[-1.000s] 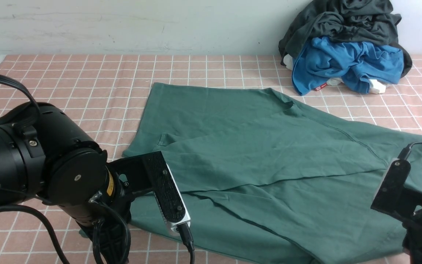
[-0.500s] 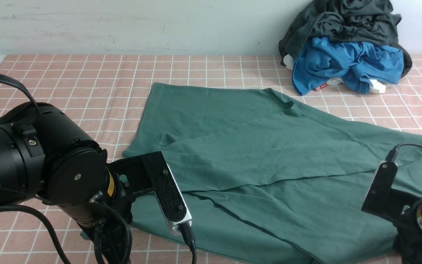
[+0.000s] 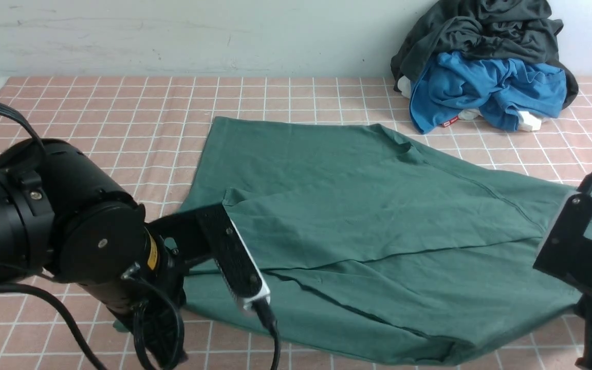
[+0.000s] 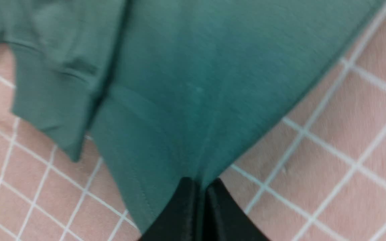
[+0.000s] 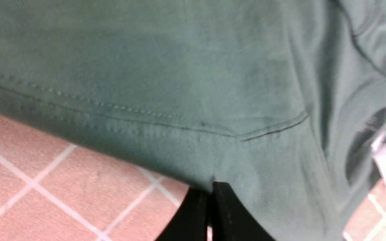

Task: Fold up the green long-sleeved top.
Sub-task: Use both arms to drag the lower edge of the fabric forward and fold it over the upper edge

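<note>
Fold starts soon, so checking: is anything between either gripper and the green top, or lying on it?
Nothing visible. The left gripper and right gripper each pinch the top's near edge; nothing lies on it. The clothes pile sits beyond it, at the far right.

The setting looks like a robotics test bench rather than a home. Two black robot arms, the left arm (image 3: 44,231) and the right arm (image 3: 578,254), trail loose cables (image 3: 144,329) over a table (image 3: 95,113) covered in pink cloth with a white grid, set against a bare pale wall (image 3: 172,36). A green long-sleeved top (image 3: 352,205) lies spread on the cloth, and a heap of clothing, a charcoal-grey garment (image 3: 481,25) over a bright blue garment (image 3: 481,87), sits in the far right corner against the wall.
</note>
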### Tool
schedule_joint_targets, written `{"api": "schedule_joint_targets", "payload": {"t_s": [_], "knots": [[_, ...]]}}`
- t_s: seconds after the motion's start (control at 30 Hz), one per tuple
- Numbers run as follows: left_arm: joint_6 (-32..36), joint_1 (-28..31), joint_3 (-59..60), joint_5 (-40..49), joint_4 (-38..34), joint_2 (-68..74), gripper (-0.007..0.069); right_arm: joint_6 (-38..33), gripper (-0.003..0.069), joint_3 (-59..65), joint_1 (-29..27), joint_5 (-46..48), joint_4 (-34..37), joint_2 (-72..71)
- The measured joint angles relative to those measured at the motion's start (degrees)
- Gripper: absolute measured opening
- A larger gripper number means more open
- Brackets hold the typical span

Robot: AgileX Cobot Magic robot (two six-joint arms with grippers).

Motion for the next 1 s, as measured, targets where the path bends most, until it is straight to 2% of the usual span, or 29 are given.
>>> {"api": "schedule_joint_targets", "payload": {"t_s": [0.07,0.1,0.2,0.3,0.4,0.53,0.63,0.83,0.9,1.0], "knots": [[-3.1,1.2,-2.1,-0.1,-0.2,0.0,0.0,0.3,-0.0004,-0.6,0.0,0.4,-0.6,-1.0],[-6.6,3.3,-5.6,-0.4,-0.4,0.4,0.0007,1.2,-0.0004,-2.4,0.0,0.8,-1.5,-1.5],[-10.2,7.7,-13.2,-2.0,-0.7,3.0,0.0007,3.6,-0.0004,-7.3,-0.5,-0.1,-3.5,-0.2],[-11.3,10.6,-19.6,-4.8,-0.8,6.6,0.0007,5.2,-0.0004,-11.5,-1.8,-2.9,-4.6,2.5],[-12.0,15.5,-31.0,-10.4,-0.7,15.7,0.0007,5.9,-0.0004,-20.8,-4.4,-6.6,-5.0,10.8],[-12.0,17.8,-39.3,-12.6,-0.9,24.0,0.0007,6.0,-0.0004,-28.1,-6.1,-6.6,-5.0,18.5],[-10.4,19.1,-47.8,-7.0,-2.9,33.6,0.0007,6.1,-0.0004,-35.1,-6.5,-1.6,-3.1,25.9],[0.4,19.2,-50.9,11.8,-10.3,39.9,0.0012,5.5,-0.0004,-37.8,-6.7,4.6,3.2,29.1],[2.5,19.3,-50.9,17.0,-13.8,41.7,0.0041,4.9,-0.0004,-37.9,-6.8,5.2,6.5,29.1],[3.1,19.4,-50.9,18.0,-15.6,43.9,0.0139,2.3,-0.0004,-38.1,-6.8,5.3,9.8,29.1]]}}
